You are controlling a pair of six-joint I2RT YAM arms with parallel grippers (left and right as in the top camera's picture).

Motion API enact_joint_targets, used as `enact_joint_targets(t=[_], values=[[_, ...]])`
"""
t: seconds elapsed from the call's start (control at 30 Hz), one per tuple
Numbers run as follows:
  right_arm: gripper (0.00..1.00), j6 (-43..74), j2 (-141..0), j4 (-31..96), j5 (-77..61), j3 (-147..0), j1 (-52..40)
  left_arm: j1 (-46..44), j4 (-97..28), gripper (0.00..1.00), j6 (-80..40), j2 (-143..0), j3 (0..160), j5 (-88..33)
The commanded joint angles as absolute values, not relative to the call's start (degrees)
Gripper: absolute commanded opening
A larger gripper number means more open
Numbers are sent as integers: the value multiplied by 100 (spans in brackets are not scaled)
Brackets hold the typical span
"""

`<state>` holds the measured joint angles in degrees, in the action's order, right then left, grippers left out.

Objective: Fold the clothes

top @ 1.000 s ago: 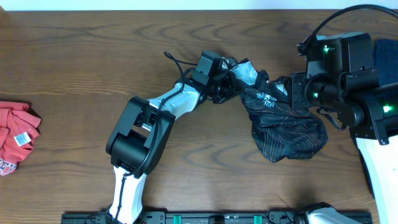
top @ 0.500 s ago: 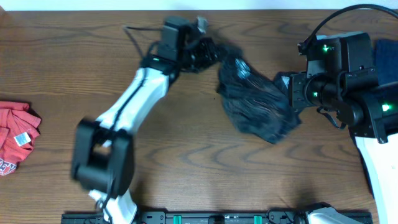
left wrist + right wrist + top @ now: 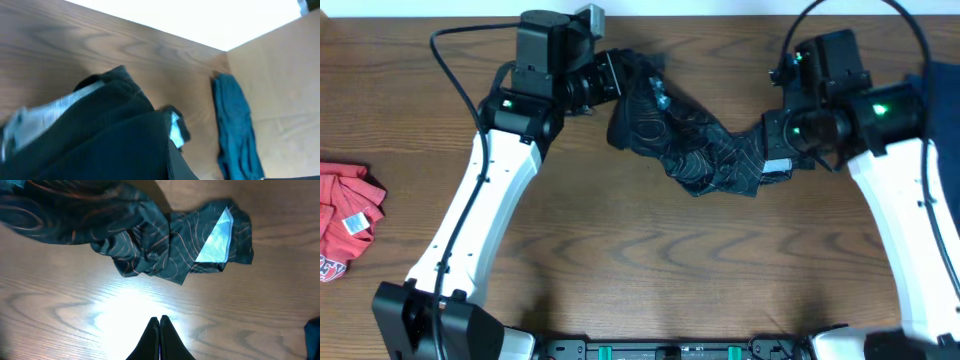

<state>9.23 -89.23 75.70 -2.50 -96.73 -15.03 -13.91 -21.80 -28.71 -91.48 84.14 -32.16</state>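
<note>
Between your pincers the jersey (image 3: 700,155) lies lengthwise: your left pincer (image 3: 612,78) grips one end; your right pincer (image 3: 159,320), closed and empty, has cloth just ahead.

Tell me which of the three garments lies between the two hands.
The black jersey with orange lines, its end at the left hand; the red shirt lies at the left edge, the blue garment at the right edge.
</note>
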Motion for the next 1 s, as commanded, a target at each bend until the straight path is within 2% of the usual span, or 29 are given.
enact_joint_targets(t=[0.0, 0.4, 0.57, 0.6, 0.63, 0.97], values=[[1, 777, -9174, 7583, -196, -9749, -1584, -1173, -2268, 6, -2593, -9089, 8764, -2993], [1, 757, -9614, 7192, -191, -9747, -1723, -1035, -3726, 6, -2008, -9087, 11177, -2991], [12, 694, -9850, 7039, -244, -9738, -1754, -1037, -4025, 6, -1927, -9085, 11568, -3044], [9, 670, -9915, 7011, -309, -9738, -1772, -1046, -4025, 6, -1931, -9085, 11583, -3103], [1, 609, -10005, 6971, -438, -9738, -1798, -1068, -4003, 6, -1933, -9085, 11587, -3155], [1, 550, -10580, 6517, -666, -9738, -2224, -1699, -3535, 6, -1933, -9087, 12149, -3208]])
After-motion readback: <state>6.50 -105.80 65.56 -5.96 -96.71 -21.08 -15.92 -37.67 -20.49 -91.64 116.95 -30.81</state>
